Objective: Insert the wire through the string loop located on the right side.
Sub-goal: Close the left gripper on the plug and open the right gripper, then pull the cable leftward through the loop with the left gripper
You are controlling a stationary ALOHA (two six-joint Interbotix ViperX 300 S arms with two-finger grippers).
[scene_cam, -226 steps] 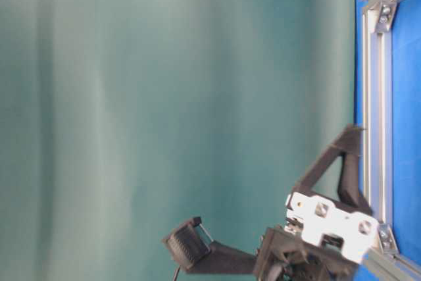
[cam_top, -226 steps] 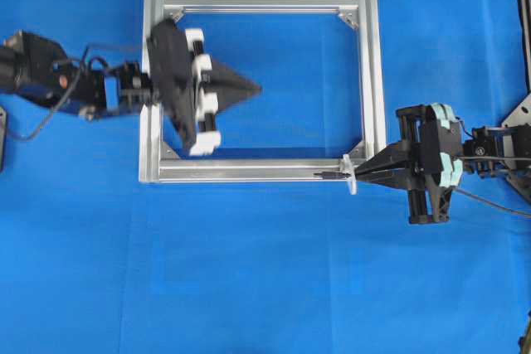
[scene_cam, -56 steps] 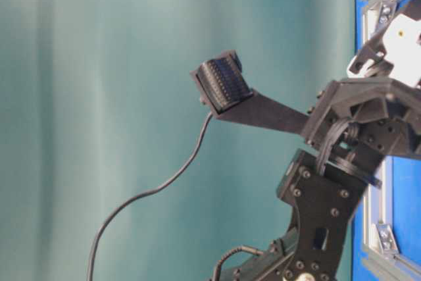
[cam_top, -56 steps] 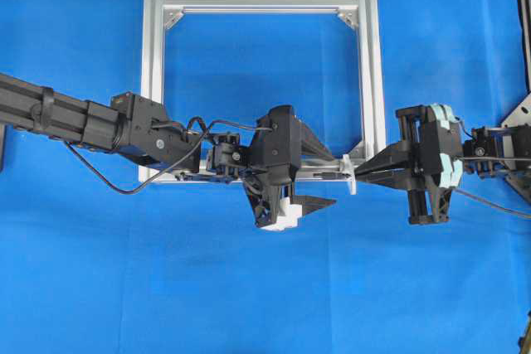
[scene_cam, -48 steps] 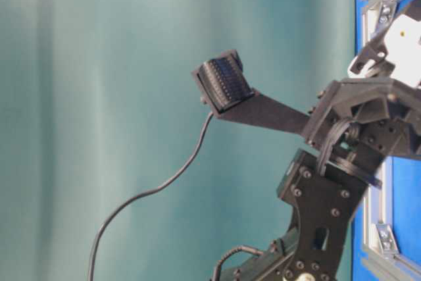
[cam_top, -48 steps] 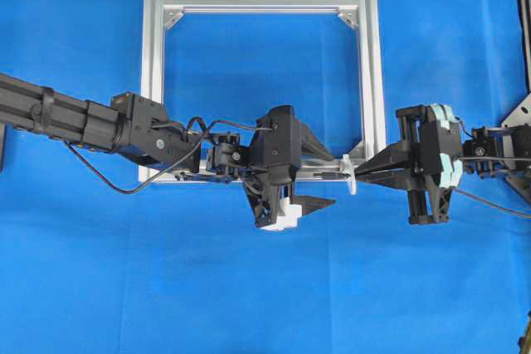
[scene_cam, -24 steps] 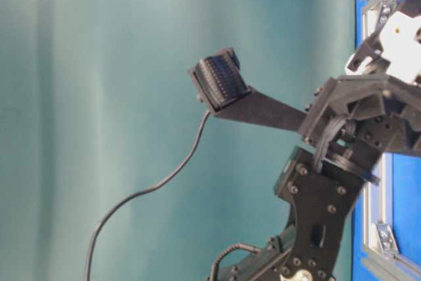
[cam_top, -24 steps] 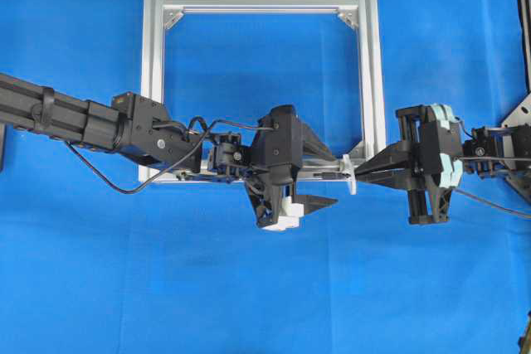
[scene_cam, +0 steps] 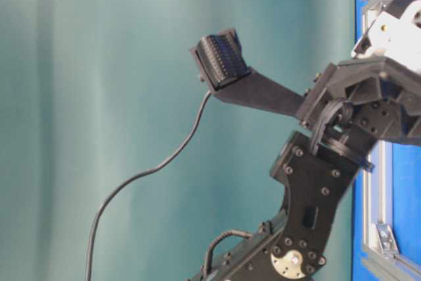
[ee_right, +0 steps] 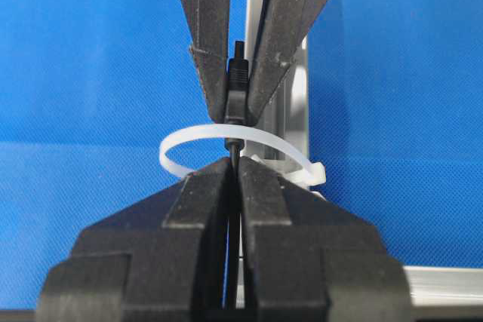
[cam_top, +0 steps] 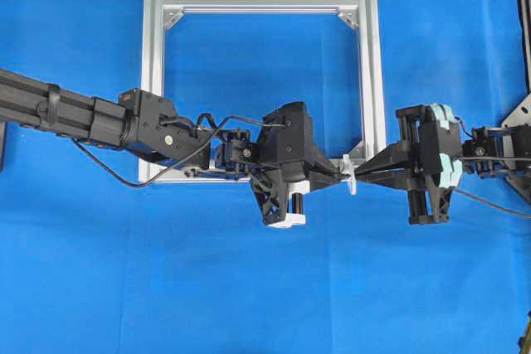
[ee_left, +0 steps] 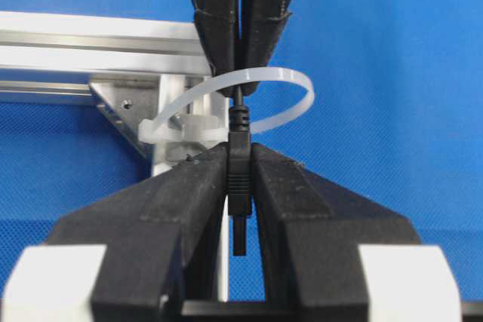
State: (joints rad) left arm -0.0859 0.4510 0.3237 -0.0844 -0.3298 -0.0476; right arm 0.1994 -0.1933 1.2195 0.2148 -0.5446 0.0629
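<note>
The left gripper is pinching the plug tip of the wire between its jaws. Facing it, the right gripper is clamping the thin wire, which is passing through the string loop lying between both jaws.

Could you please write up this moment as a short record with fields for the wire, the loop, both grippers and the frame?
wire: plug tip through the loop, pinched on both sides
string loop: white, by the frame's corner bracket, ringing the wire
left gripper: shut on the plug
right gripper: shut on the thin cable behind the plug
aluminium frame: flat on the blue surface
</note>
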